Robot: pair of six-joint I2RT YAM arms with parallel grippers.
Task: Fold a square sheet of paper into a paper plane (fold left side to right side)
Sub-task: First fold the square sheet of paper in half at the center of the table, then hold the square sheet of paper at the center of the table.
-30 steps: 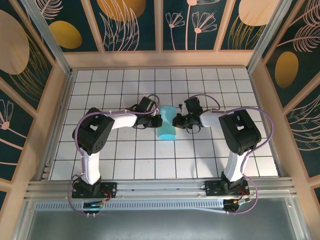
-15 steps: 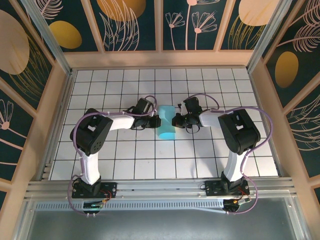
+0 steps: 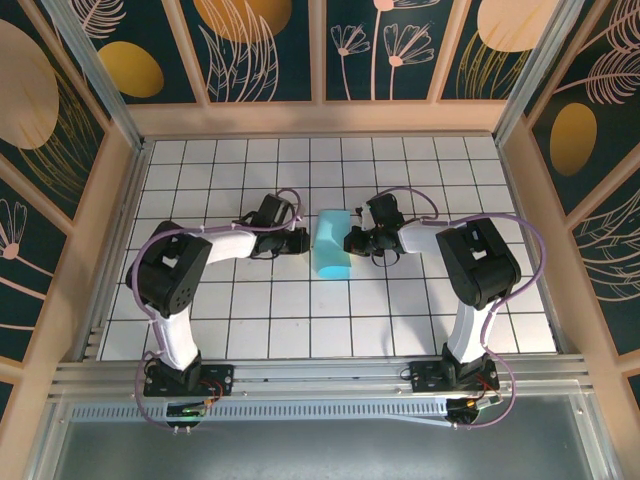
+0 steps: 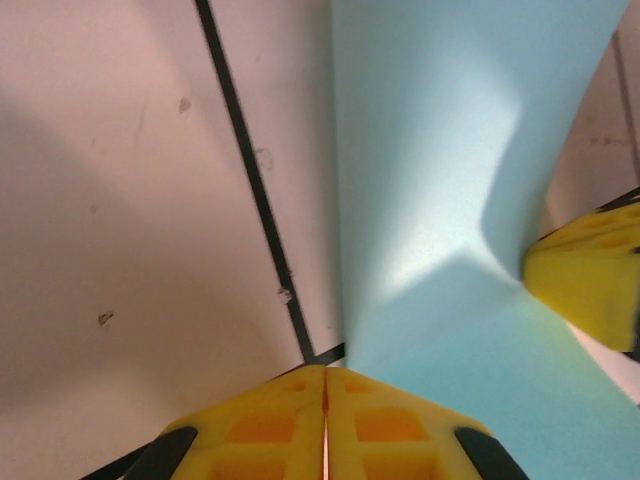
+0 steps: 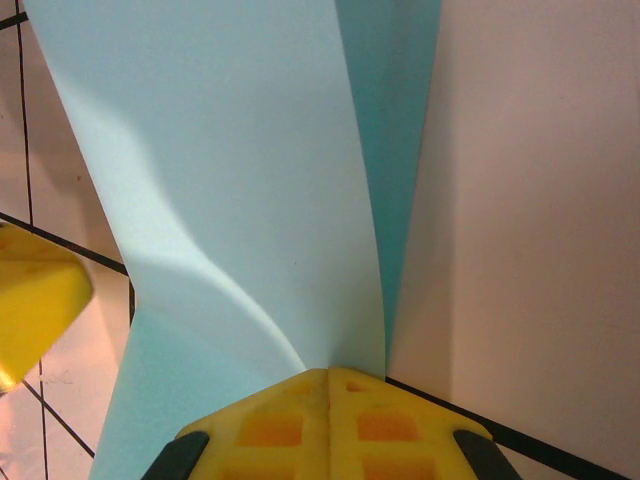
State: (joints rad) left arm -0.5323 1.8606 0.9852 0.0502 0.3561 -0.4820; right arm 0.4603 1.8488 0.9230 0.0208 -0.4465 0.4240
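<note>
The blue sheet of paper [image 3: 330, 247] lies doubled over mid-table [image 3: 400, 320], bulging between both arms. The right gripper [image 5: 328, 385] is pinched tight on the sheet's right edge, where the two layers meet. The left gripper [image 4: 325, 385] has its fingers pressed together on nothing, with the paper's left edge just beside its tips.

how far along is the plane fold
Done: the square sheet of paper is doubled over, left side onto right. In hand: the right end effector pinches its loose edges; the left end effector is shut beside the fold. Left: the fold bulges uncreased, no plane yet.
</note>
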